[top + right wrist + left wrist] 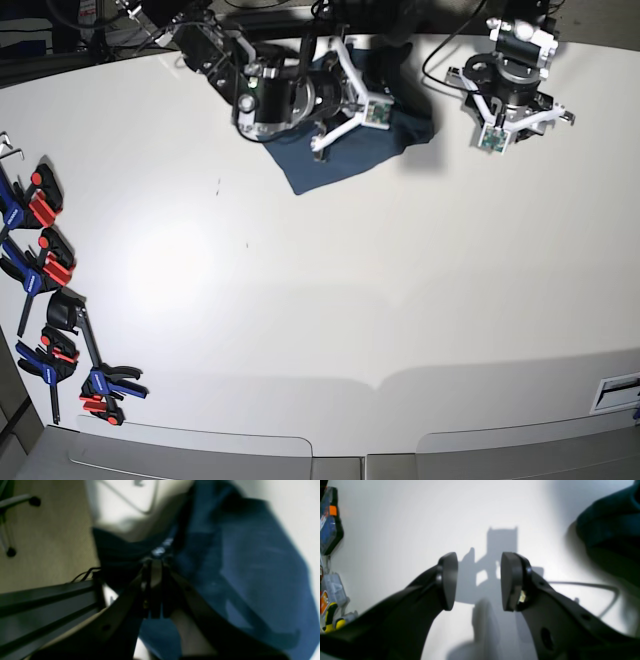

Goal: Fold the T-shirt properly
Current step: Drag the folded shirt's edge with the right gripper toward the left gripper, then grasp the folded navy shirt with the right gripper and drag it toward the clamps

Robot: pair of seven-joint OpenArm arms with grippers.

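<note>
Where the white table (pixel 300 300) meets its far edge lies the T-shirt (pixel 345 160): dark teal-blue, plain, bunched into a compact wrinkled heap, partly hidden beneath the right arm. Its long axis runs roughly along that far edge, one corner pointing toward the near-left. Right gripper (pixel 153 566): jaws closed together on a fold of the T-shirt. Left gripper (pixel 478 580): jaws parted, holding nothing, above bare table just beside the cloth. Clamps (pixel 45 260) line the table's left edge.
</note>
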